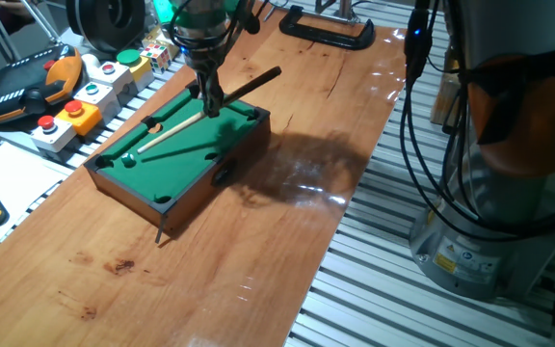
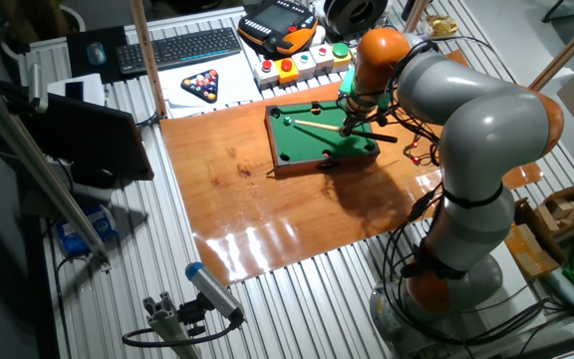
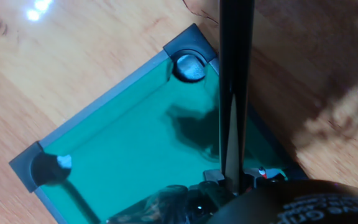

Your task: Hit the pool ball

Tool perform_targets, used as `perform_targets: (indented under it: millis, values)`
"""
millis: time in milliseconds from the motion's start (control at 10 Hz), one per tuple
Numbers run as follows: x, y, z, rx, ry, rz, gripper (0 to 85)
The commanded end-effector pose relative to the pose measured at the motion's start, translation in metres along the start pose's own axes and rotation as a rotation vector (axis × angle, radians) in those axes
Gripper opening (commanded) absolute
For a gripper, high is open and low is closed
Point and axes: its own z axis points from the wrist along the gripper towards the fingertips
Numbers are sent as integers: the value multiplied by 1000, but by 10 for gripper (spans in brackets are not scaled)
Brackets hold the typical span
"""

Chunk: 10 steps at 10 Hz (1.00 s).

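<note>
Green felt, wood frame: a miniature pool table (image 1: 222, 152) sits on a long wooden board (image 1: 287, 241), black pockets at corners and sides.

Cue (image 1: 205, 114): pale shaft, dark butt, lying aslant over the felt. Butt overhangs the far rail; pale tip points toward the opposite end of the table, in one fixed view toward the lower left.

Gripper (image 1: 210, 104): comes down from above, closed on the cue near where pale wood meets dark. The hand view looks down on the dark butt (image 3: 235, 81).

Pool ball (image 1: 153, 121): a small pale dot beside the far long rail, near a pocket. It appears to lie a little off the tip's line, ahead of it rather than behind. In the hand view a small white object (image 3: 64, 162) sits at a corner pocket; whether it is the same ball cannot be told.

Judgement: the stroke runs along the cue's long axis, tip first.

Other items: racked coloured balls (image 2: 205, 84), button boxes (image 1: 85, 101), keyboard (image 2: 179, 47), black clamp (image 1: 328, 32).

Writing: part of a word, "Gri…", legible on the gripper.
</note>
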Motion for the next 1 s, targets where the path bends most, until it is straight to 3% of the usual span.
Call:
perform_targets:
  millis: [0, 900]
  values:
    - [0, -1, 1, 1, 0, 1, 10]
    - [1, -9, 5, 11, 3, 52, 10]
